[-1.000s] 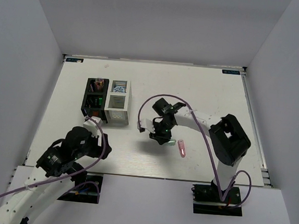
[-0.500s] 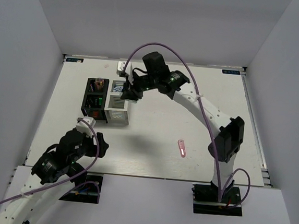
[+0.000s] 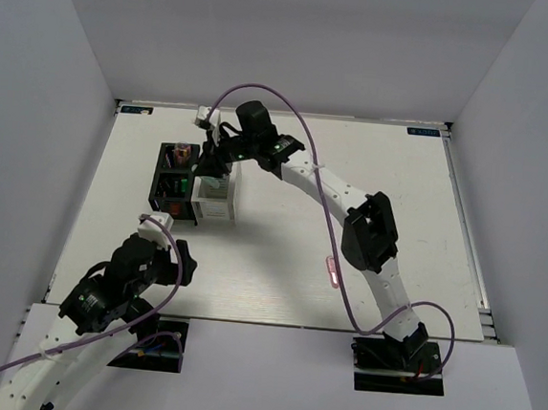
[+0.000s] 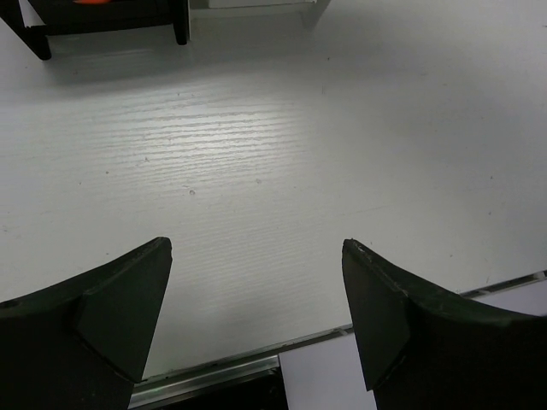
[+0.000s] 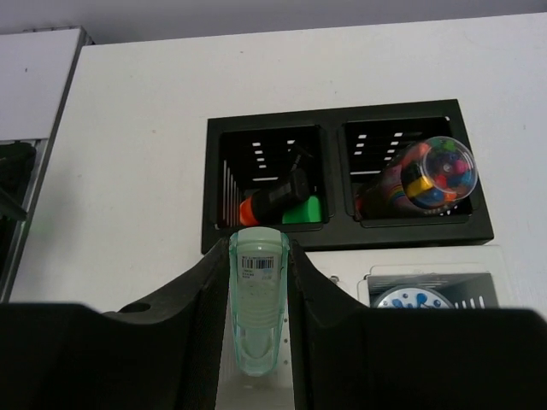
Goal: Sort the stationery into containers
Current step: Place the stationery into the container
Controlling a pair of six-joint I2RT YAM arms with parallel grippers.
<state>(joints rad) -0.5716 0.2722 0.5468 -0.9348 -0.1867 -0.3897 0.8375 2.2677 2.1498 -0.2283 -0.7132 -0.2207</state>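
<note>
Nearest, the left gripper [image 4: 255, 252] hangs with fingers spread and empty over the table [image 4: 282, 154]; a pink capsule [image 3: 332, 270] lies on the table at 5 o'clock from the boxes; farther out, the right gripper [image 5: 259, 265] pinches a translucent green capsule [image 5: 259, 325] over the white box [image 5: 479, 260]; at its 9 o'clock, the black box [image 5: 333, 242] holds an orange-capped marker [image 5: 272, 198] and a green-capped marker [image 5: 301, 210] in one compartment, and a multicoloured roll [image 5: 423, 175] in the other.

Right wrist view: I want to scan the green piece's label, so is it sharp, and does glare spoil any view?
Right wrist view: the green piece is fairly sharp, its label showing bars but unreadable digits; the right tool has dark, soft fingers. Left wrist view: a bright sheen on the table. Top external view: even light, soft shadows, no glare.
</note>
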